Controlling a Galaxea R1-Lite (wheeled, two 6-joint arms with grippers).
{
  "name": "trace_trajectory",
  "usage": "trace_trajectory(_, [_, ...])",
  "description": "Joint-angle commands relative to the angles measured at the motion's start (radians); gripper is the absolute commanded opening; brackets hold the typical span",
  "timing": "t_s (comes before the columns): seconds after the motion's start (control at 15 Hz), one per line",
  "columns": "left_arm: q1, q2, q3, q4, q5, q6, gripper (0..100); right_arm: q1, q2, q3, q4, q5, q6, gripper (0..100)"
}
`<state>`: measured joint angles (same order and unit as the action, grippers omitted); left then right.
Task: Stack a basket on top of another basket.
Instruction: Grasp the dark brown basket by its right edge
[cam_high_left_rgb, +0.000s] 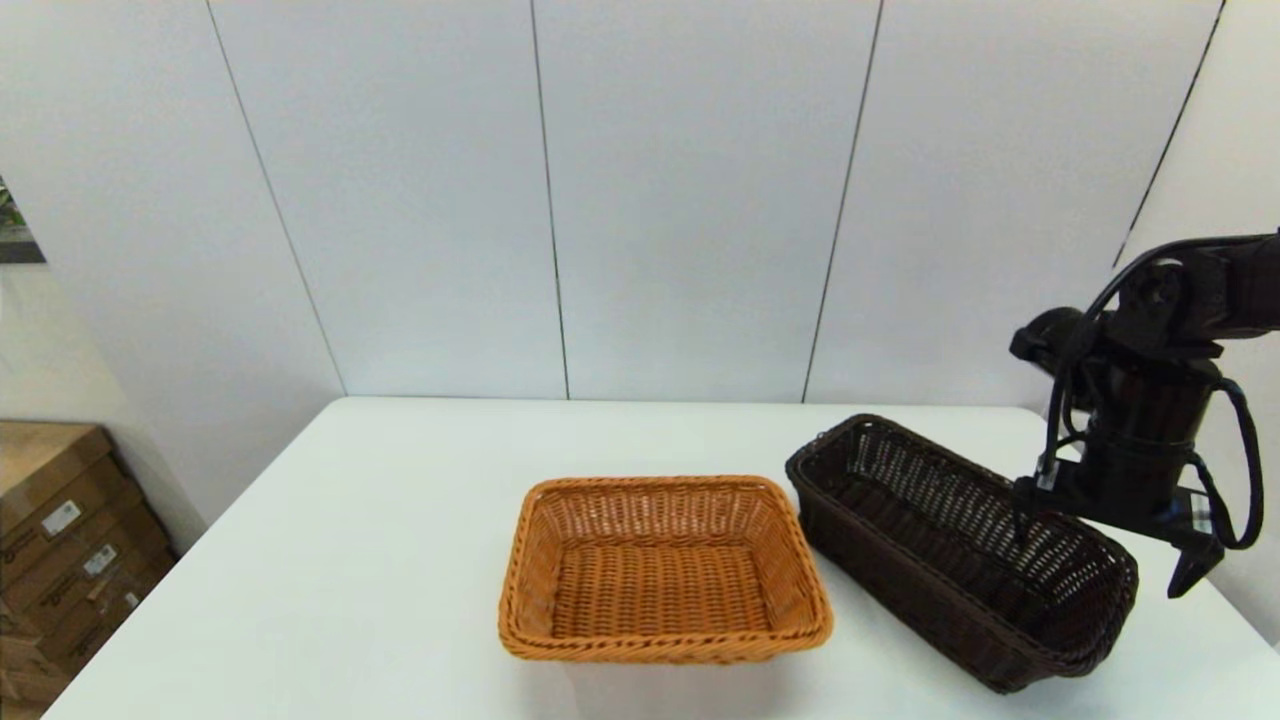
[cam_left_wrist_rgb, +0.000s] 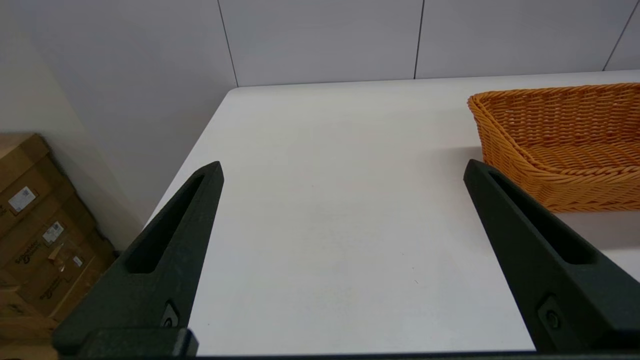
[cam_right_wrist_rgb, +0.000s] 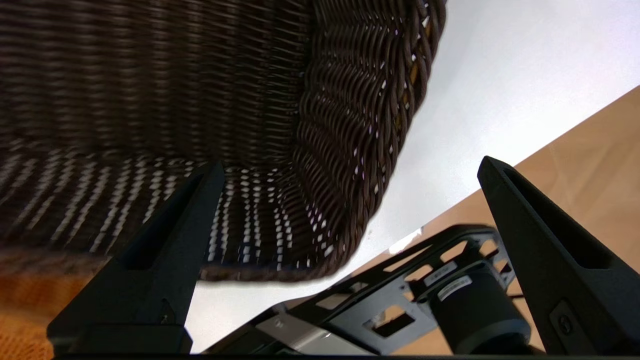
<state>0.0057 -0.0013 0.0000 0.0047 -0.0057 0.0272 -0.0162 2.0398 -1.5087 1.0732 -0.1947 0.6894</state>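
Both baskets are woven wicker (dark one (cam_high_left_rgb: 960, 560) open-weave, orange one (cam_high_left_rgb: 662, 572) tighter), table (cam_high_left_rgb: 350, 560) smooth white.

The right arm (cam_high_left_rgb: 1150, 420) runs off the head view's right edge, and its body covers part of the dark basket's (cam_high_left_rgb: 960, 545) far rim. One finger (cam_high_left_rgb: 1020, 515) dips inside that basket; whether it touches the weave cannot be told. In the right wrist view the dark basket (cam_right_wrist_rgb: 200, 100) is blurred and cut off, and the orange smear (cam_right_wrist_rgb: 20, 310) beside it is probably the orange-tan basket. In the left wrist view the orange-tan basket (cam_left_wrist_rgb: 560, 145) is cut by the edge.
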Motion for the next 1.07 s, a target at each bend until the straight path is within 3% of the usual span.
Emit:
trace_trajectory(0.07, [0.0, 0.0, 0.002, 0.0, 0.0, -0.001, 100, -0.068, 0.073, -0.011, 0.005, 0.063, -0.005, 100])
trace_trajectory(0.33, [0.0, 0.0, 0.002, 0.0, 0.0, 0.0, 100, -0.157, 0.057, -0.01, 0.005, 0.222, -0.082, 100])
trace_trajectory(0.53, [0.0, 0.0, 0.002, 0.0, 0.0, 0.0, 100, -0.191, 0.03, 0.004, 0.004, 0.304, -0.139, 100])
trace_trajectory(0.73, [0.0, 0.0, 0.002, 0.0, 0.0, 0.0, 100, -0.203, 0.022, 0.064, -0.009, 0.299, -0.269, 100])
trace_trajectory(1.07, [0.0, 0.0, 0.002, 0.0, 0.0, -0.001, 100, -0.197, 0.049, 0.11, -0.079, 0.288, -0.268, 100])
